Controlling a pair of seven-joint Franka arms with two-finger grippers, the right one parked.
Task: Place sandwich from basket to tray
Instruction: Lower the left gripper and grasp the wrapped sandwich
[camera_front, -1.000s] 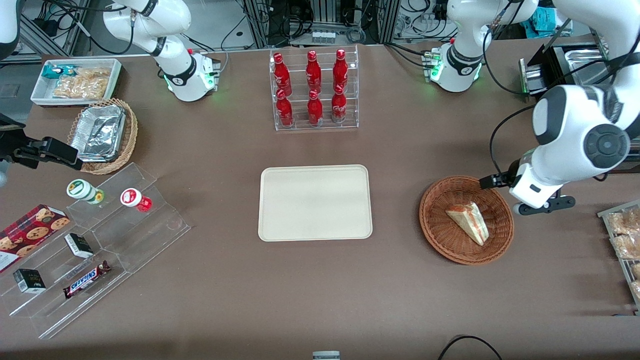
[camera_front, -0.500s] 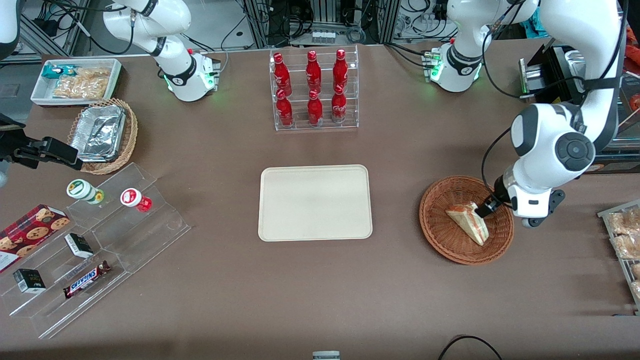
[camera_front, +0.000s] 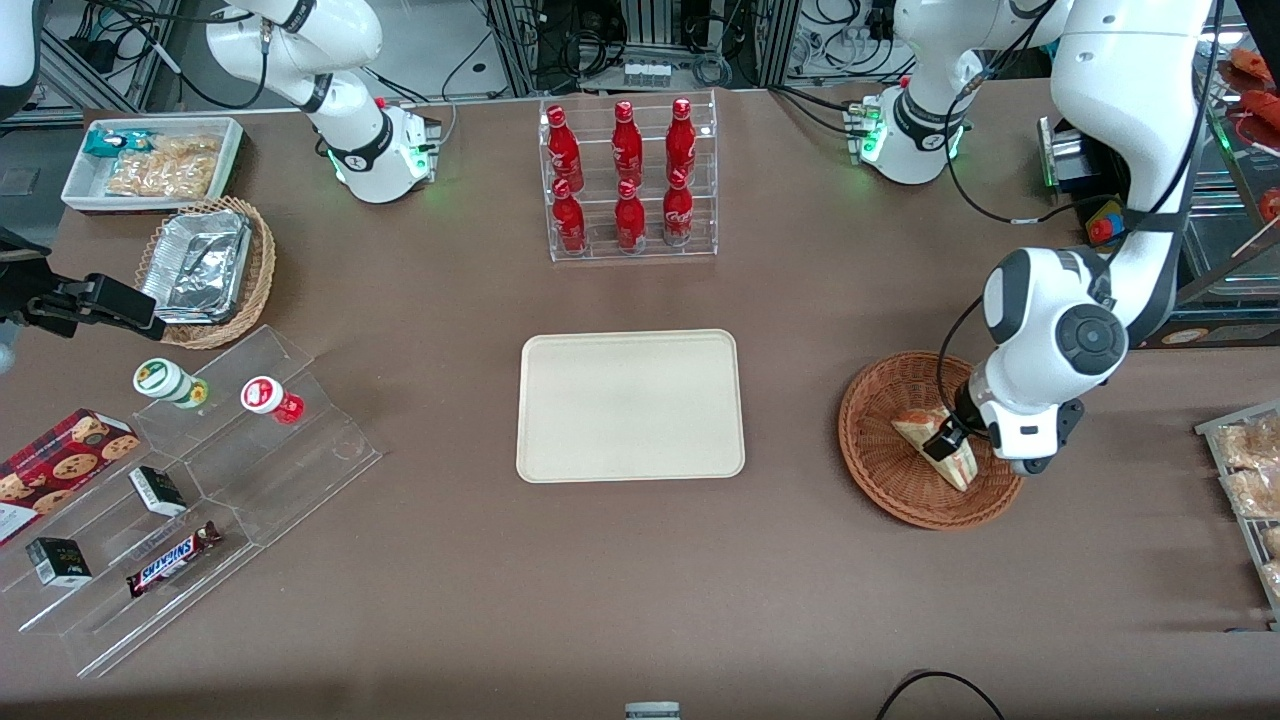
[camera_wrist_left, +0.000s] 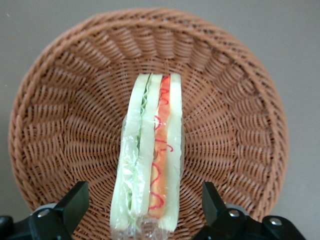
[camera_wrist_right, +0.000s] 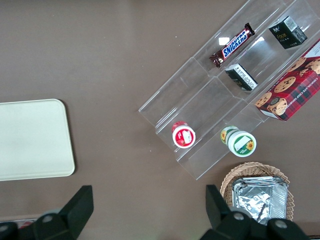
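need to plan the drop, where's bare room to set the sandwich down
The tray is bare across its whole surface. Open tabletop also lies between the tray and the basket, and nearer the camera than both. It is crowded in the basket, where the open claw straddles the sandwich, and farther back at the bottle rack.

Six red bottles (camera_front: 625, 175), two baskets (camera_front: 885, 460).

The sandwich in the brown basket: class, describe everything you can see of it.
The sandwich is a clear-wrapped wedge of white bread with green and red-orange filling layers. It stands on edge in the reddish-brown woven basket, resting on its floor. The open gripper straddles one end, fingers apart from it on either side.
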